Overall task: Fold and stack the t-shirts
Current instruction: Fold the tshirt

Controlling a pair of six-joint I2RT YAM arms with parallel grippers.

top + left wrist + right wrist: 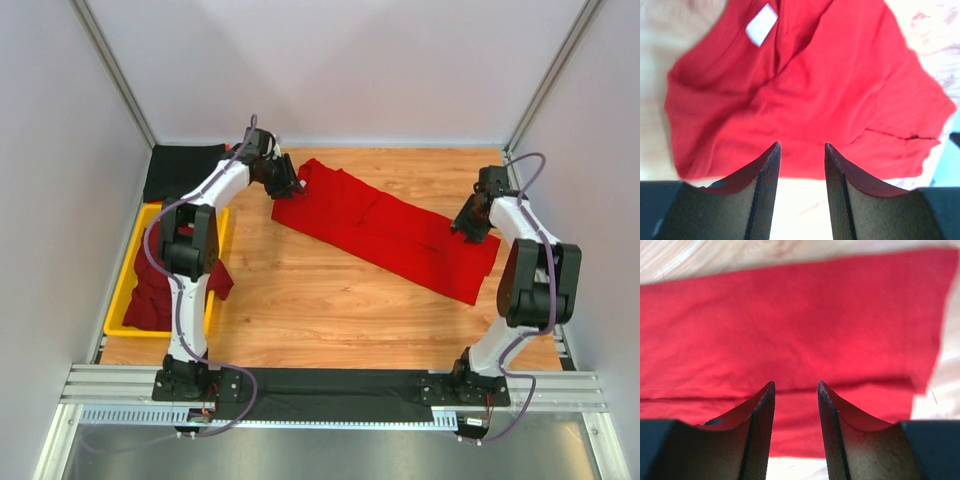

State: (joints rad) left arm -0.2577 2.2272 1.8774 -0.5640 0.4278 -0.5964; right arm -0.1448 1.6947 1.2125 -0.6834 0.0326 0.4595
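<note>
Tray (pixel 123 283) holding maroon t-shirts (pixel 150 297), red t-shirt (pixel 385 228) outside

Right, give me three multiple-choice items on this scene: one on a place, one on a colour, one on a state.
1. Where does the black t-shirt lie?
A) at the far left corner of the table, behind the yellow tray
B) inside the tray
C) at the near right corner

2. What colour is the neck label on the red t-shirt?
A) yellow
B) white
C) black

3. How does the left gripper stand?
A) shut on the black t-shirt
B) shut on the tray's rim
C) open over the red t-shirt's edge

Answers:
1 A: the top view shows it beyond the tray.
2 B: the left wrist view shows a white patch.
3 C: its fingers stand apart with nothing clamped between them.
</note>
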